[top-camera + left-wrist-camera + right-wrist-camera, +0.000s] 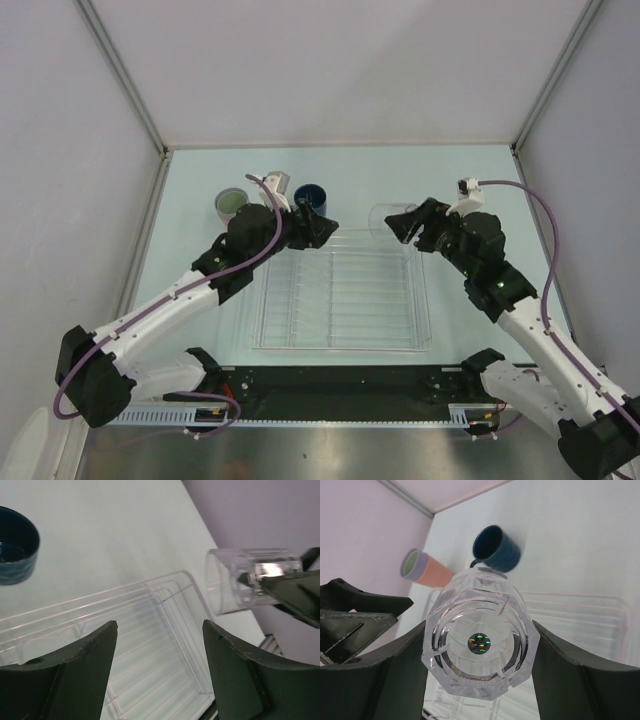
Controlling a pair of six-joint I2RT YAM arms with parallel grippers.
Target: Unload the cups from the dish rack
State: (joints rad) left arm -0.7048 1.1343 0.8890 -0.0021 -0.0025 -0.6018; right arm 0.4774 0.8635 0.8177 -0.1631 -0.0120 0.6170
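Observation:
The clear dish rack (340, 340) lies mid-table with nothing standing in it. My right gripper (408, 224) is shut on the small clear cup (382, 220) and holds it on its side above the rack's far right corner. The right wrist view shows the cup's base (480, 645) between the fingers (560, 675). My left gripper (318, 226) is open and empty over the rack's far left corner (165, 587). The left wrist view also shows the clear cup (240, 587). The dark blue mug (310, 196) stands behind the rack. The nested salmon, lavender and green tumblers (232, 205) stand left of it.
Grey walls enclose the table on the left, right and back. A black rail (340, 385) runs along the near edge between the arm bases. The mug (495, 547) and the tumblers (422, 570) sit close behind my left gripper.

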